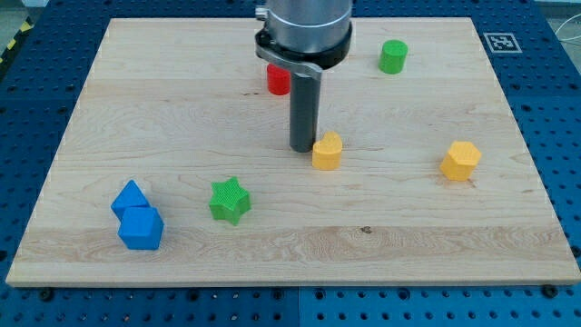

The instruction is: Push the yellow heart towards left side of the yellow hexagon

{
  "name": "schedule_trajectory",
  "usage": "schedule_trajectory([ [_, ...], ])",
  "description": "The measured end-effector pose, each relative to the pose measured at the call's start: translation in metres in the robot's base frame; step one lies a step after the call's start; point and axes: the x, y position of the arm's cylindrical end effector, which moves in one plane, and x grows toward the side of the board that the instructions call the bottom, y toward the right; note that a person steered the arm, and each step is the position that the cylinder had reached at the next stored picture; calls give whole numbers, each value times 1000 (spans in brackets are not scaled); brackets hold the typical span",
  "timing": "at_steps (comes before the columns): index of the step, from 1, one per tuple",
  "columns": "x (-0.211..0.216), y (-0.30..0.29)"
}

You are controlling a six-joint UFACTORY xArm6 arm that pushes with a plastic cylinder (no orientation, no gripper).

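— Camera view check: wooden board (pixel 136 109) on a blue perforated bench (pixel 27 136); my tip (pixel 302 149) down on the wood, just at the view's left of the yellow heart (pixel 327 151), touching or nearly so. Cannot tell which.

— And the yellow hexagon (pixel 461 160)?

— Well off toward the view's right of the heart, at about the same height in the view. Bare wood between the two.

— Any jaws to report?

— No gripper on this arm, only the straight dark rod, so nothing open or closed, nothing held.

— Other blocks?

— Red block (pixel 277 80) up near the view's top, partly hidden behind the rod's housing; shape unclear. Green cylinder (pixel 393 56) near the top right. Green star (pixel 229 200) lower left of the heart, well apart from it. Two blue blocks by the lower left corner, touching: upper blue block (pixel 130 197) and lower blue block (pixel 142 229), shapes hard to make out. Black-and-white marker tag (pixel 498 42) at the board's top right corner.
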Motion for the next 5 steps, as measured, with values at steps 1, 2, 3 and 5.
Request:
schedule_trajectory([
  [1, 0, -23],
  [2, 6, -29],
  [3, 1, -8],
  [5, -9, -6],
])
